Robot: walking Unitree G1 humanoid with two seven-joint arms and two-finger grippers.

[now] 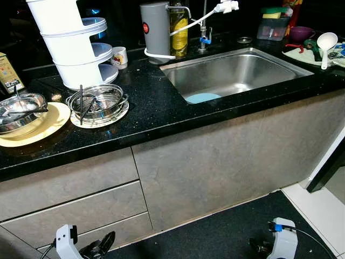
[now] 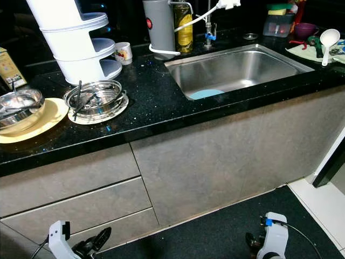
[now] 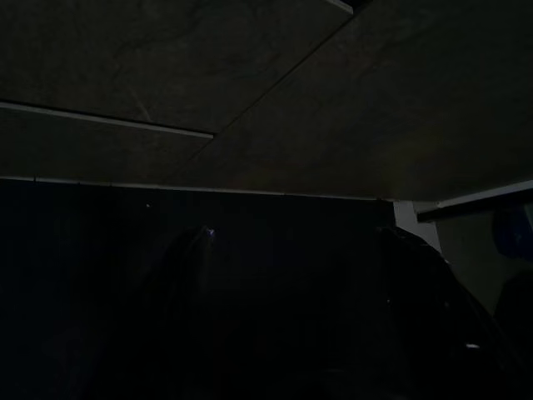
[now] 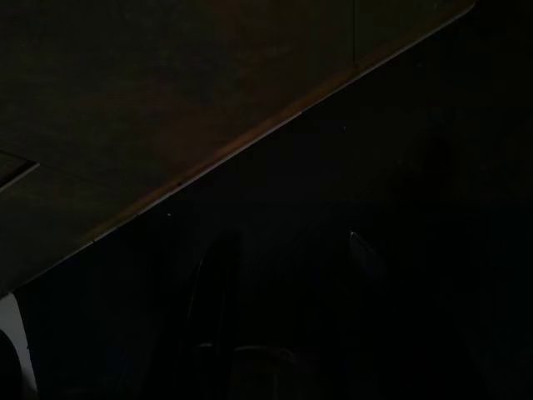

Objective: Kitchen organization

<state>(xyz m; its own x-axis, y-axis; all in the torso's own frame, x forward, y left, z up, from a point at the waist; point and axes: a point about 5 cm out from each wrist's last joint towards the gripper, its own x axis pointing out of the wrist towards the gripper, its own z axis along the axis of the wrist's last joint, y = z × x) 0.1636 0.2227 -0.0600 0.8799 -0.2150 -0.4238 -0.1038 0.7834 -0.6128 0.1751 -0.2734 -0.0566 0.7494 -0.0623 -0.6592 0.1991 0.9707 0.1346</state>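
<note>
- Hanging lowest in the left eye view, the left gripper (image 1: 102,245) is idling in front of the grey drawer fronts (image 1: 75,202); I cannot tell whether its fingers are spread or pressed together. The right gripper (image 1: 259,247) is hanging over the dark floor mat (image 1: 215,232), its state equally unclear.
- Up on the speckled black stone counter (image 1: 156,108), a round steel bowl holding utensils (image 1: 97,101) is sitting on a pale plate, just beside a second steel bowl (image 1: 20,110) resting on a flat yellow plate (image 1: 40,129). A white stacked tiered rack (image 1: 70,43) is standing behind them.
- In the right eye view, the rectangular stainless sink (image 2: 237,67) is holding a light-blue round dish (image 2: 205,93) at its near edge. A grey cylindrical jug (image 2: 159,27) and a white ladle (image 2: 327,40) are standing near the sink's back and right side.
- In the left wrist view, dim cabinet panels are showing; little else is readable.
- In the right wrist view, the picture is similarly dark, with a panel edge crossing it.
- Judgement: no item is being handled yet. Doing the step well is calling for raising one arm squarely over the bowls and gripping a rim, not the loose utensils, which are likely to slide.
</note>
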